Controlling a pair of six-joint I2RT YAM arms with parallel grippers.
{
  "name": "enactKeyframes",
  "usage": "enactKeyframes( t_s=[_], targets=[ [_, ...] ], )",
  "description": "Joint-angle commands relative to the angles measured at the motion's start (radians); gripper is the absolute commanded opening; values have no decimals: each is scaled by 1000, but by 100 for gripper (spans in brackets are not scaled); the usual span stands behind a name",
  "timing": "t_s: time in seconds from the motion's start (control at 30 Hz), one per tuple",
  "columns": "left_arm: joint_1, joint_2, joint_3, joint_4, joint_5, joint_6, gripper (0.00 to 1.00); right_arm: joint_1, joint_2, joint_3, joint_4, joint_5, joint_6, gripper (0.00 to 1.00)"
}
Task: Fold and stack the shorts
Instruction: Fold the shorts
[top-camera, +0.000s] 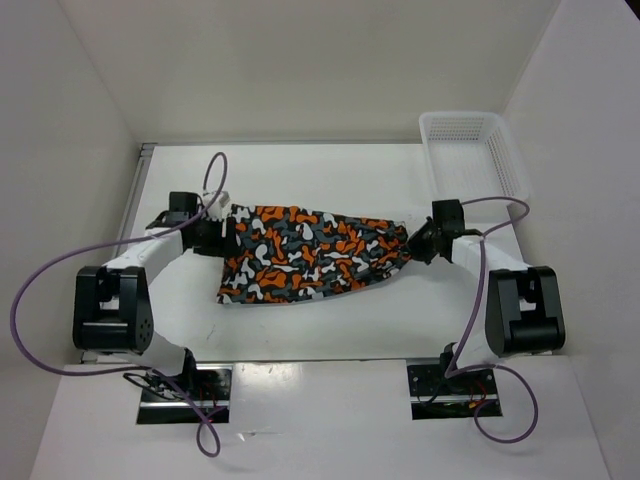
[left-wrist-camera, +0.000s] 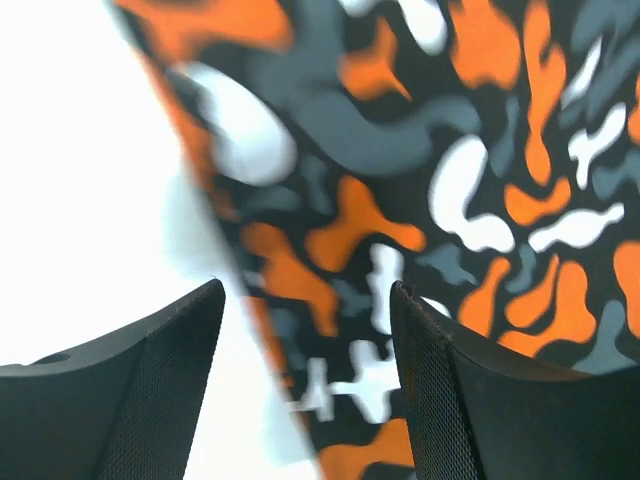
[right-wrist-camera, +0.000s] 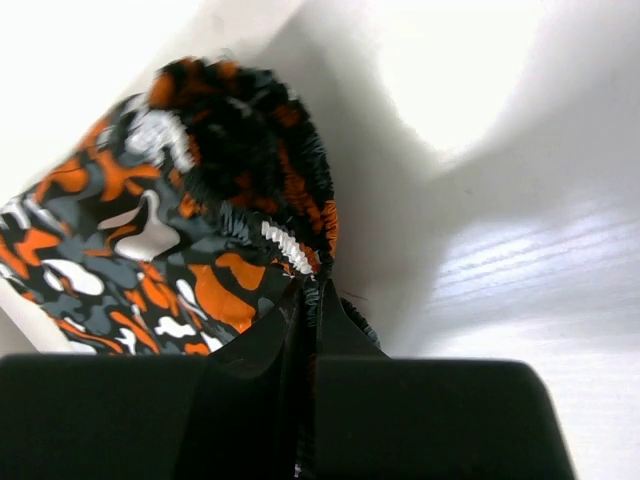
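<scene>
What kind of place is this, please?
Probably a robotics test cell: a white table enclosed by plain white panels, a left arm and right arm bolted at its near edge, with camouflage shorts and a mesh basket.

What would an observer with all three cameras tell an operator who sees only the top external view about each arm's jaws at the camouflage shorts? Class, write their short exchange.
Operator: From above, the arm's end hides the cloth. Are the right jaws closed on the shorts?
Observer: Yes. The right wrist view shows them shut on a bunched, ruffled edge of the fabric.
Operator: And the left jaws?
Observer: They stand apart, gripping nothing. The left wrist view shows the shorts' edge running between them, with bare table to one side.
</scene>
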Motion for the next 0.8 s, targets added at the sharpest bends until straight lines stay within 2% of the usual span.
enactKeyframes(
  t_s=[0.0, 0.23, 0.3, 0.33, 0.37, 0.5, 0.53, 0.7, 0.73, 0.77],
  targets=[
    [48, -51, 56, -29, -35, 4, 74, 7, -58, 63, -27, 55, -46, 0],
    [134, 3, 39, -3, -20, 4, 74, 34, -125, 73, -76, 144, -88, 0],
    [134, 30, 39, -3, 34, 4, 71, 54, -145, 86, -85, 156, -97, 0],
    [134, 52, 39, 30, 49, 4, 68, 65, -158, 108, -95, 170, -97, 0],
    [122, 52, 24, 52, 66, 4, 60, 94, -158, 123, -95, 181, -106, 0],
    [58, 92, 14, 87, 77, 4, 40, 152, -158, 203, -135, 216, -117, 0],
    [49, 103, 2, 101, 77, 4, 33, 161, -158, 226, -147, 230, -117, 0],
    [21, 136, -18, 112, 77, 4, 33, 192, -158, 266, -156, 239, -135, 0],
    [21, 146, -18, 121, 66, 4, 31, 192, -158, 278, -156, 239, -135, 0],
    [21, 146, -27, 121, 66, 4, 22, 206, -149, 294, -165, 250, -146, 0]
  ],
)
